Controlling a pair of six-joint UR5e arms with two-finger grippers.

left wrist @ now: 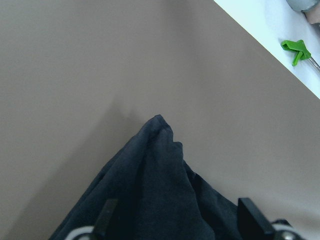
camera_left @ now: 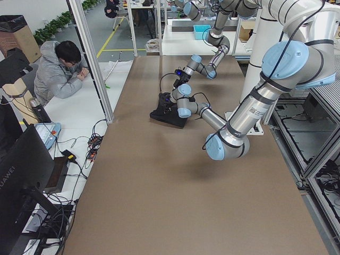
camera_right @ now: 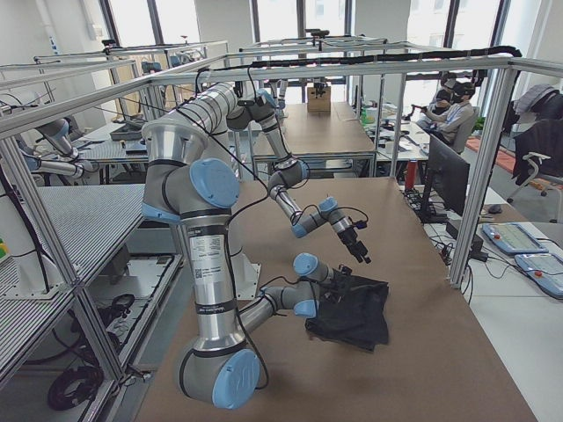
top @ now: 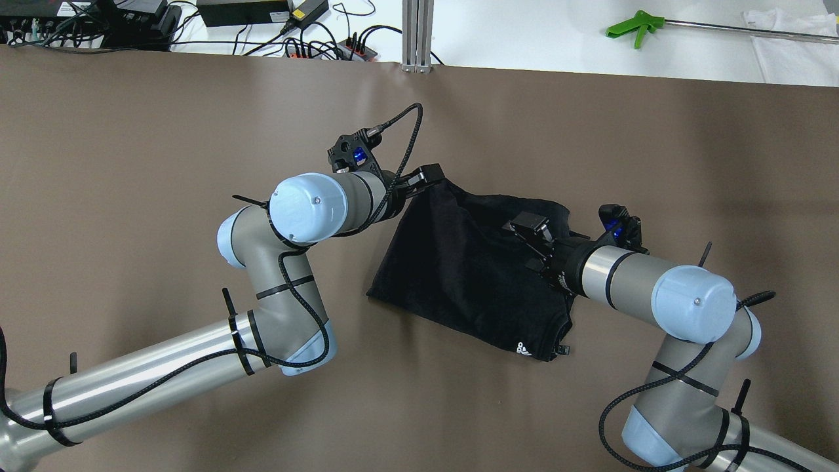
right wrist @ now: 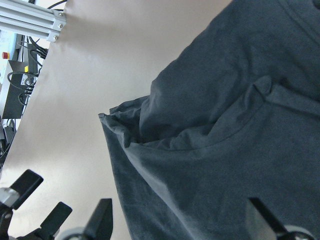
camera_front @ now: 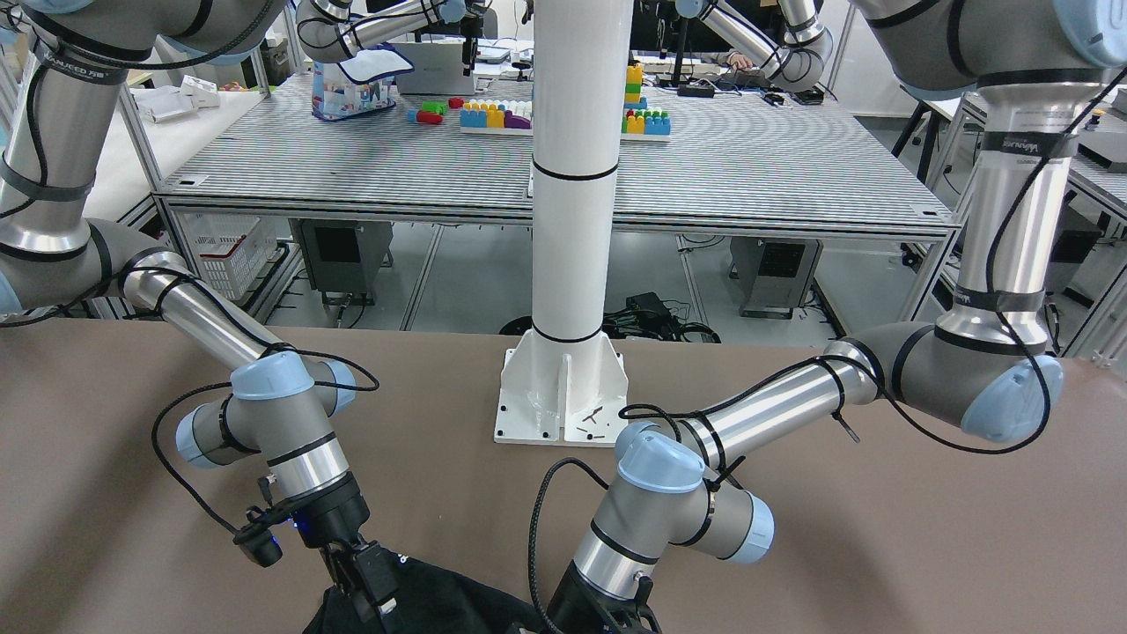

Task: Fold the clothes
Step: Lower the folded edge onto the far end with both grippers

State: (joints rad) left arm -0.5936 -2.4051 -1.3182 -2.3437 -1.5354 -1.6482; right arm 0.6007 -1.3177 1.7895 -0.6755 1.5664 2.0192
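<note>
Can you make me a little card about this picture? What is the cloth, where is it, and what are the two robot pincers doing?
cloth: one black garment, rumpled, not flat
where: on the brown table, between the two arms
mark: small white logo by the edge nearest the robot
left pincer: open, at the garment's far corner
right pincer: open, just above the garment's other side
folding: not finished yet
</note>
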